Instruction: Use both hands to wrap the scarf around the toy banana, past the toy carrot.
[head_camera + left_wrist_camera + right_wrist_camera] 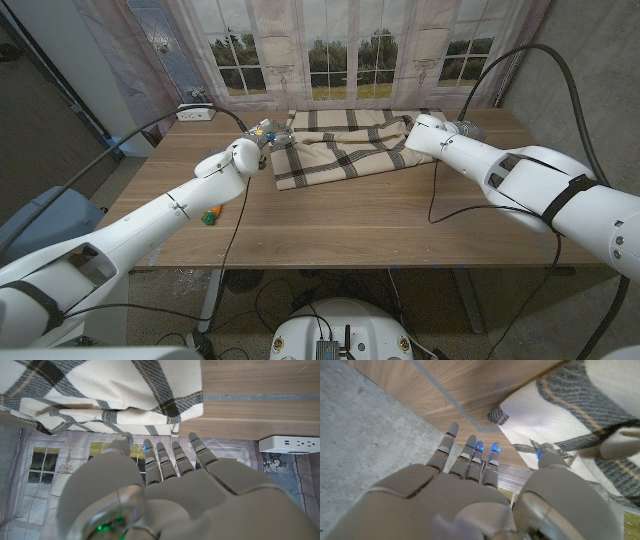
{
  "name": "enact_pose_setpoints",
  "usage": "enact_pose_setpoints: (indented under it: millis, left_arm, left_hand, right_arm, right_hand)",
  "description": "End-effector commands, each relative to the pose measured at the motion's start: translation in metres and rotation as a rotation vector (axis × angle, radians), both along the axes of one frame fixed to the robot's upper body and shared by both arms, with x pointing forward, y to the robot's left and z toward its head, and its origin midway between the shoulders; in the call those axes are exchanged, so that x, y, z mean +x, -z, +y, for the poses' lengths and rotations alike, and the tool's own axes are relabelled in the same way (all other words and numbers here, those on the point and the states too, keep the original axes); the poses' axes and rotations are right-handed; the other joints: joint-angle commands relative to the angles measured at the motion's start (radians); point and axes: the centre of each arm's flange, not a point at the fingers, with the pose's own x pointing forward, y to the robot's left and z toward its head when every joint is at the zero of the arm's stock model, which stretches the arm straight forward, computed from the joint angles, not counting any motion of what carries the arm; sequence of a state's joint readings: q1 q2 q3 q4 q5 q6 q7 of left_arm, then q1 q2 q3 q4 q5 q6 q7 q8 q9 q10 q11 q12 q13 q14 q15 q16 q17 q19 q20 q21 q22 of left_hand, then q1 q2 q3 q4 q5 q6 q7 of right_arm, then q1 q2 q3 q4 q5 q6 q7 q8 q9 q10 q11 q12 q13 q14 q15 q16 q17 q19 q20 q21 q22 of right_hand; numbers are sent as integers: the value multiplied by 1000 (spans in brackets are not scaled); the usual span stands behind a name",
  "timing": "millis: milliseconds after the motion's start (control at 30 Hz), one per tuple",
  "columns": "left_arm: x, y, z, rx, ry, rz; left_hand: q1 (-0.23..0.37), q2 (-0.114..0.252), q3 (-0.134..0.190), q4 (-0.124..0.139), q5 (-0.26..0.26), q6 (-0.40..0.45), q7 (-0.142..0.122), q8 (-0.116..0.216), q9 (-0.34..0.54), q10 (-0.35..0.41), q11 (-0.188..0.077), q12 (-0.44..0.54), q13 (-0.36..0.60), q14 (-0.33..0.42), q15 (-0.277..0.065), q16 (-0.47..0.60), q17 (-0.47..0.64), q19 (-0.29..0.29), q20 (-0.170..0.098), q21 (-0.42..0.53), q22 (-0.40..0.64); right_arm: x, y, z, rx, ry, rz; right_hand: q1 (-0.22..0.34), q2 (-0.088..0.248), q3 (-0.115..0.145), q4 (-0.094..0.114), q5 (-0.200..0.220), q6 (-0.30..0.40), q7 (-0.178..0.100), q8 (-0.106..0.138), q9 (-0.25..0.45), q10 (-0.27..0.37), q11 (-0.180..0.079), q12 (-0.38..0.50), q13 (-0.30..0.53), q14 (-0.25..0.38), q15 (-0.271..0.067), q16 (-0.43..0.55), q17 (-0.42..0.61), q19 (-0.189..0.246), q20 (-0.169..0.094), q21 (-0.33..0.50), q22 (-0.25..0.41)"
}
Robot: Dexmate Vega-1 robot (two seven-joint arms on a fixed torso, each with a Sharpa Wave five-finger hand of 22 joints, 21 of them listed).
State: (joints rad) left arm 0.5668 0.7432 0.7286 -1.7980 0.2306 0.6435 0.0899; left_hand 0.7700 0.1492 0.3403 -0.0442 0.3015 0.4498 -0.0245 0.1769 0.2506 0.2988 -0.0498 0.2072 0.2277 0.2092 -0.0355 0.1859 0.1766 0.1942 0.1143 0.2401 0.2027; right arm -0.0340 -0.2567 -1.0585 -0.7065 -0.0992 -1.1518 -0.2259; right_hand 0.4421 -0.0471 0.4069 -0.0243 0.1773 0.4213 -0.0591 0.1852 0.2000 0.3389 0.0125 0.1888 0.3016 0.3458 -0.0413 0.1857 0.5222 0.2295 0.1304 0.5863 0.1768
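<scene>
The left hand (170,490) fills the near view of its wrist camera, fingers (162,460) straight and slightly apart, holding nothing, beside the edge of the plaid scarf (345,145). The right hand (485,485), fingers likewise extended, sits at the scarf's other end. A toy carrot (212,214) lies by the left forearm. No writing is legible.

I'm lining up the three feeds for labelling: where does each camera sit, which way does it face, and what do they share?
Head view: on the robot's head, looking down at the wooden table and plaid scarf; both arms come in from the bottom corners.
Left wrist view: on the left wrist, looking along the left hand toward the scarf's edge.
Right wrist view: on the right wrist, looking along the right hand at the scarf.
All three share the scarf and table.
</scene>
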Motion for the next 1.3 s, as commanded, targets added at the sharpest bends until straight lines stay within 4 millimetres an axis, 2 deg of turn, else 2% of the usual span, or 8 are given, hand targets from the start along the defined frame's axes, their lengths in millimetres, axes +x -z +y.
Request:
enact_pose_setpoints:
  millis: [33,433,833,967,1000,1067,1167,1300]
  left_arm:
    - [2,0,-2,13,11,4]
    - [3,-1,-5,32,16,-1]
    - [1,-2,-4,43,15,-7]
    - [-1,-1,-4,49,11,-8]
    - [-1,-1,-3,49,10,-7]
    - [-1,-1,-2,47,8,-6]
    - [-1,0,-1,45,8,-2]
    - [-1,1,-1,47,10,0]
  left_hand:
    - [-8,-1,10,2,-5,1,6,8,1,-1,2,4,1,-5,-20,-2,3,4,6,-1,2]
    - [-11,0,14,-1,-5,10,10,12,-6,-2,0,5,1,-5,-22,-2,3,4,5,0,2]
    - [-14,-3,17,-6,-5,19,9,15,-13,-4,-1,6,0,-6,-23,-2,2,4,3,0,2]
    - [-16,-4,18,-8,-6,21,9,16,-15,-2,0,7,0,-6,-23,-2,2,3,3,0,2]
    - [-16,-4,18,-9,-6,21,8,16,-16,-2,0,8,0,-5,-24,-2,2,4,3,0,2]
    - [-17,-4,19,-10,-6,22,9,16,-17,-1,2,8,0,-6,-23,-2,2,3,3,0,2]
    - [-18,-5,19,-11,-6,22,8,16,-18,-1,1,9,0,-6,-24,-2,2,3,3,0,2]
    - [-19,-6,20,-12,-7,22,7,16,-20,-2,3,9,0,-6,-24,-2,2,3,3,0,2]
  right_arm:
    - [8,6,-7,29,-10,98]
    - [19,13,-11,14,-94,133]
    - [31,17,-6,-39,-197,164]
    - [29,19,-2,-41,-164,102]
    - [28,19,-1,-44,-153,84]
    - [27,19,1,-46,-133,47]
    - [24,18,3,-46,-101,-15]
    - [22,17,2,-30,-73,-70]
  right_hand:
    - [-22,-5,-14,5,6,4,10,10,3,0,4,7,-1,-11,-16,11,-3,-16,0,-12,0]
    - [-54,-27,-39,10,10,13,27,14,2,17,4,17,-4,-4,-24,21,-13,-21,3,-25,0]
    - [32,0,-27,-53,41,33,19,20,-2,115,-20,62,2,124,-80,88,-18,37,-24,-38,0]
    - [46,2,-40,-69,47,-62,22,-7,-3,16,-16,20,0,71,-69,77,-12,38,-23,-55,1]
    - [51,9,-41,-72,50,-89,24,-9,-3,-15,9,9,-2,51,-67,71,-13,38,-20,-61,1]
    - [66,19,-37,-81,52,-116,29,-10,-2,-40,21,2,-4,24,-54,62,-16,41,-19,-65,1]
    - [120,63,-7,-103,56,-122,27,0,-2,-48,22,5,-7,22,-55,60,-24,63,-24,-66,1]
    - [148,84,5,-115,52,-111,27,8,-2,-40,18,11,-8,32,-60,66,-28,86,-31,-63,1]
